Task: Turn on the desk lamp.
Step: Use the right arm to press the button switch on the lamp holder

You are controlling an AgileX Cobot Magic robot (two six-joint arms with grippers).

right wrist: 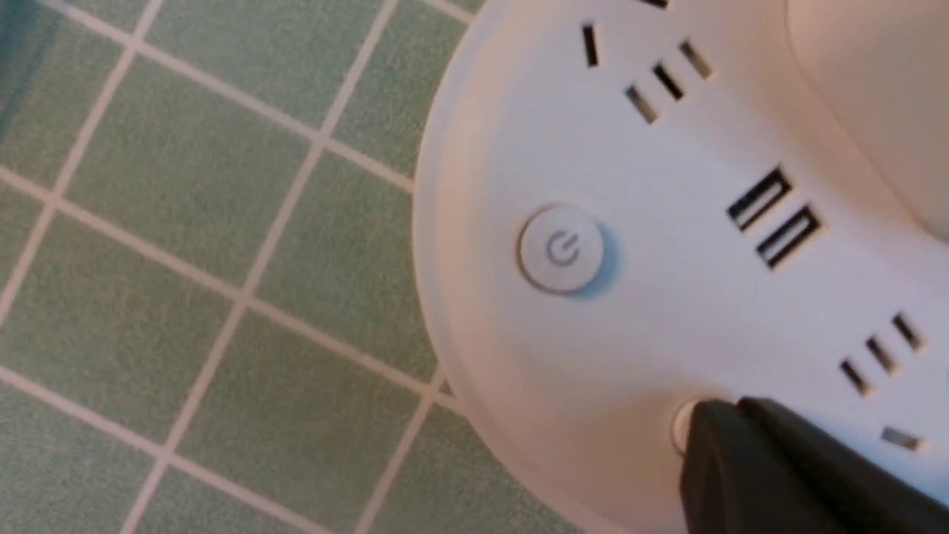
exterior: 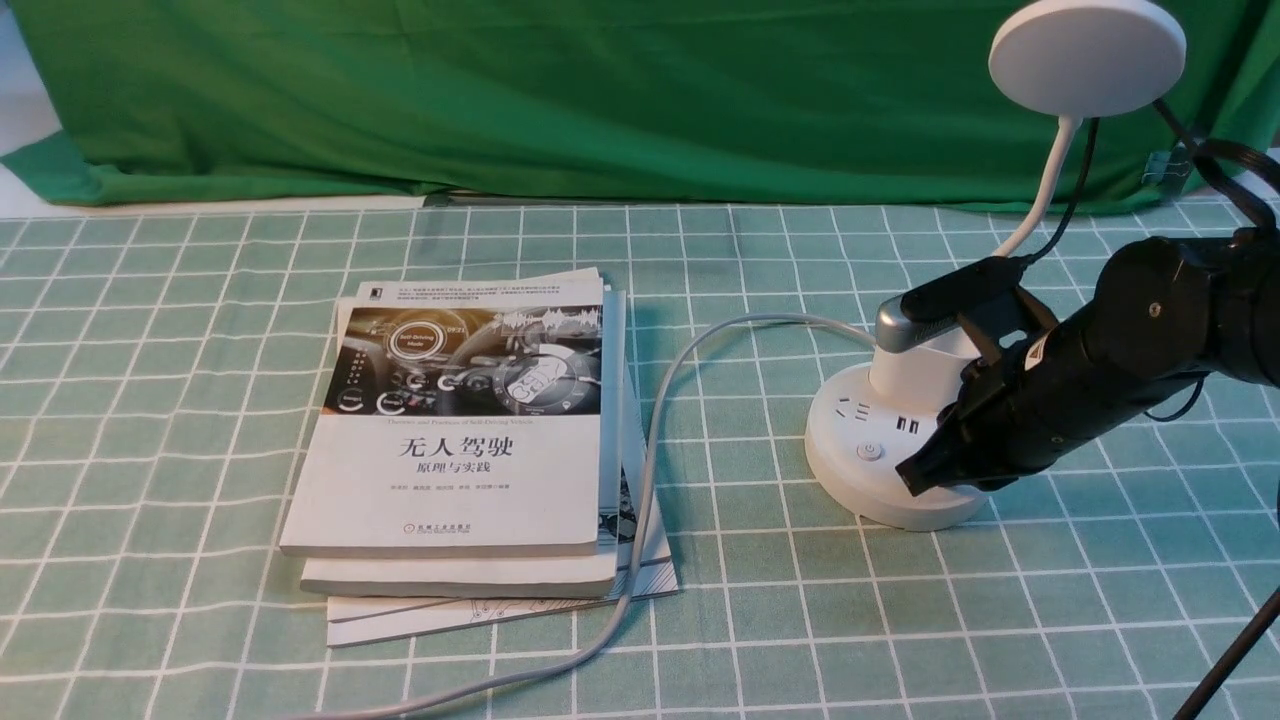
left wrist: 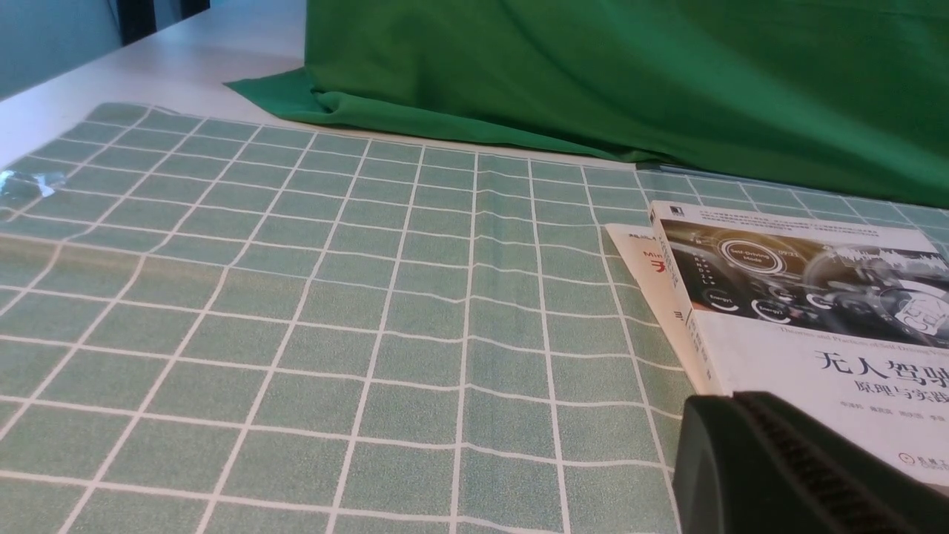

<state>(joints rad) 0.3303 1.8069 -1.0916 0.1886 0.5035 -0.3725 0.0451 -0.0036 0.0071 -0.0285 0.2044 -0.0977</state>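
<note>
One right gripper [exterior: 915, 475], jaws together, touched the desk lamp's [exterior: 905, 375] base at four o'clock of its power button [exterior: 870, 451]; left gripper's [left wrist: 778, 460] jaws unreadable.

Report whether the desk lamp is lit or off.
Looks off: the desk lamp shows no glow at its disc head, and no bright pool falls on the tablecloth.

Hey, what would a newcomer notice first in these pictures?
The white desk lamp on the right of the green checked tablecloth, with the right gripper down at its round base near the power button. Next, the stack of books to its left, a grey cord curving between them.
</note>
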